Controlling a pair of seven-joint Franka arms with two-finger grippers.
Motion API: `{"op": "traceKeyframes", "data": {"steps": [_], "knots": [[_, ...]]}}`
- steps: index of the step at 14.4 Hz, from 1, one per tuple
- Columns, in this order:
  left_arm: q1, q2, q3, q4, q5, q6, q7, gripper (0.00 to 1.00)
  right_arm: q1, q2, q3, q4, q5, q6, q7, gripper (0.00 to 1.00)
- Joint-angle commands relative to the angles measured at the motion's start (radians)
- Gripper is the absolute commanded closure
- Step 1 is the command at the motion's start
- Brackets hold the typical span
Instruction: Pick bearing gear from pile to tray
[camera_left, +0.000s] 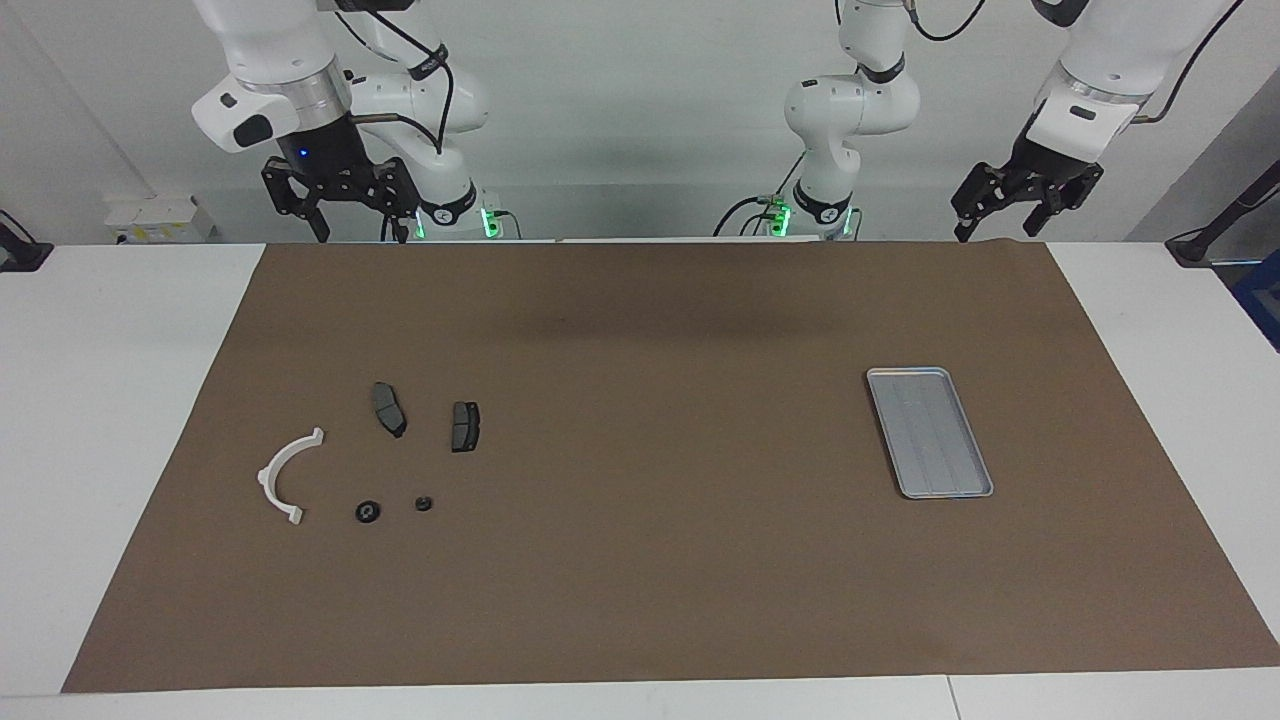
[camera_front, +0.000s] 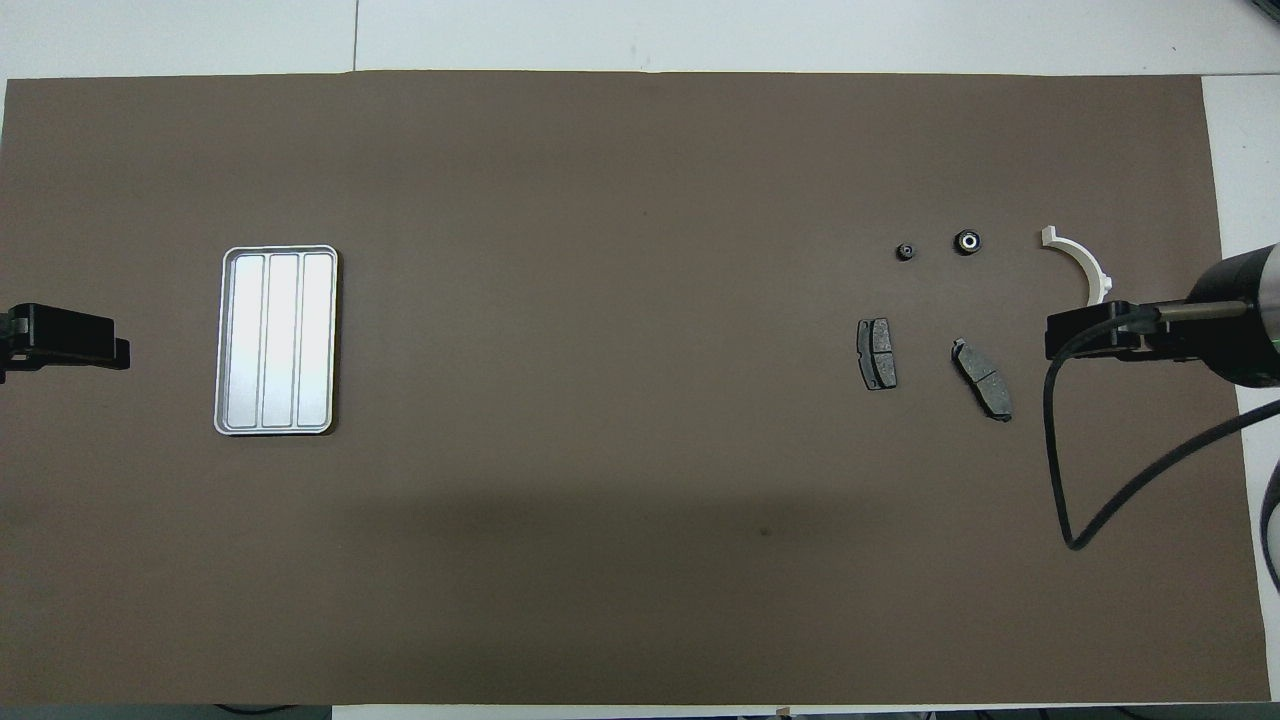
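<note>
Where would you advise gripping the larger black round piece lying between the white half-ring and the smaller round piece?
Grip the larger black round piece across its outer rim, coming straight down. It lies flat with its hole up and stands clear of its neighbours.

No readable text, labels, brand names, numbers or signs appeared anywhere, neither on the robot arms, the small parts, the tray, nor the table covering.

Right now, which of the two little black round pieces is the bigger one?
The bigger black round piece is the one lying beside the white half-ring. The smaller round piece sits a little away, toward the tray's end of the table.
</note>
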Motion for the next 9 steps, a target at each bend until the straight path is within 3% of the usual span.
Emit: {"op": "traceKeyframes", "data": {"steps": [1,9], "knots": [[0.012,-0.006,-0.007,0.005,-0.016,-0.019,0.010,0.00,-0.004,-0.016,0.000,-0.017,0.026,-0.003,0.004,0.00],[0.012,-0.006,-0.007,0.005,-0.016,-0.019,0.010,0.00,-0.004,-0.016,-0.001,-0.018,0.024,0.001,-0.005,0.00]]}}
